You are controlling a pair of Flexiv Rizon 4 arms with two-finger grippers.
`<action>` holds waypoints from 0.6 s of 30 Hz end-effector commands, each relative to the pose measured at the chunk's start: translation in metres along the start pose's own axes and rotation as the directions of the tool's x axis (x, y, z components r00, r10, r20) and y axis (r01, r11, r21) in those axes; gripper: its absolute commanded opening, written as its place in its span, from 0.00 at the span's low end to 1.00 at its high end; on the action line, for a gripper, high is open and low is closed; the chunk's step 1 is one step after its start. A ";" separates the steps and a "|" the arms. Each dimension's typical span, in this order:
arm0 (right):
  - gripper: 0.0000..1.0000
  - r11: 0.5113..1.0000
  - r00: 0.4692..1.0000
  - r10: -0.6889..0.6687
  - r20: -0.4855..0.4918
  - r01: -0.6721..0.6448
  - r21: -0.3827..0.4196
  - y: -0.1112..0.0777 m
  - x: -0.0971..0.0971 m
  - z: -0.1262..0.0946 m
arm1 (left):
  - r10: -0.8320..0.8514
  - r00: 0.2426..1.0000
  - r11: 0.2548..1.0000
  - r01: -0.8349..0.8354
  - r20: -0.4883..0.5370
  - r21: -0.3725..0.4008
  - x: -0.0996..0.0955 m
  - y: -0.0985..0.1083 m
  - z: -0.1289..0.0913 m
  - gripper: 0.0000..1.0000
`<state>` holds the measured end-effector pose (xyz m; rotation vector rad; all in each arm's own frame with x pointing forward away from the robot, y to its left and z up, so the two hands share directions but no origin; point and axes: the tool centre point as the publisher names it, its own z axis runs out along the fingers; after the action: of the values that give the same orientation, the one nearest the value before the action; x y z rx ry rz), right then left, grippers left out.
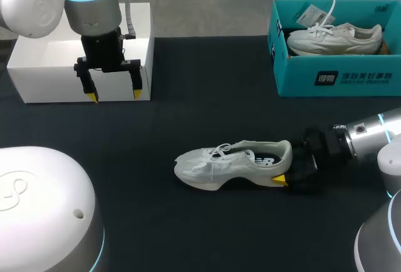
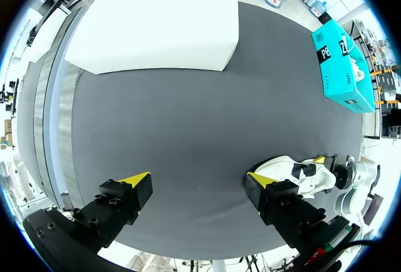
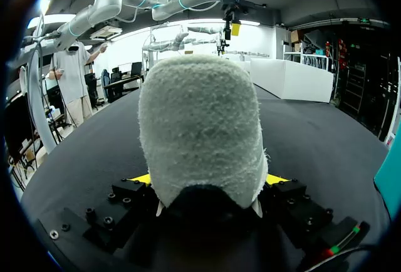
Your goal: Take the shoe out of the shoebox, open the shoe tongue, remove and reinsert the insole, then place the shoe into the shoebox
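Note:
A white sneaker [image 1: 232,162] sits upright on the black table, toe pointing left. My right gripper [image 1: 291,165] comes in from the right and is shut on the sneaker's heel. In the right wrist view the heel [image 3: 200,128] fills the space between the two yellow tips of the right gripper [image 3: 207,181]. The teal shoebox [image 1: 332,78] stands at the back right with a second white sneaker [image 1: 335,39] inside. My left gripper [image 1: 114,93] hangs open and empty in front of the white box, far from the sneaker [image 2: 294,170].
A white box [image 1: 81,59] stands at the back left, just behind my left gripper [image 2: 200,181]. The teal shoebox [image 2: 341,65] is far ahead of it to the right. Bare black tabletop lies between the sneaker and both boxes.

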<state>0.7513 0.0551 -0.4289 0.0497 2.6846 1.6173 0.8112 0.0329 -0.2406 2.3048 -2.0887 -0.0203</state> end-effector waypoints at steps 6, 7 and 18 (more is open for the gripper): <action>0.00 1.000 1.000 -0.001 0.002 0.001 0.003 -0.002 -0.002 0.002 | -0.013 1.000 1.000 0.013 0.008 0.001 0.015 0.015 0.008 1.00; 0.00 1.000 1.000 -0.001 0.002 0.001 0.003 -0.002 -0.002 0.002 | -0.017 1.000 1.000 0.017 0.015 0.002 0.021 0.019 0.011 1.00; 0.00 1.000 1.000 -0.001 0.002 0.001 0.003 -0.002 -0.002 0.002 | 0.004 1.000 0.998 -0.005 -0.009 -0.057 0.095 0.056 0.044 1.00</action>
<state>0.7513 0.0551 -0.4289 0.0497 2.6847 1.6172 0.7621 -0.0421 -0.2723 2.2771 -2.0432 -0.0457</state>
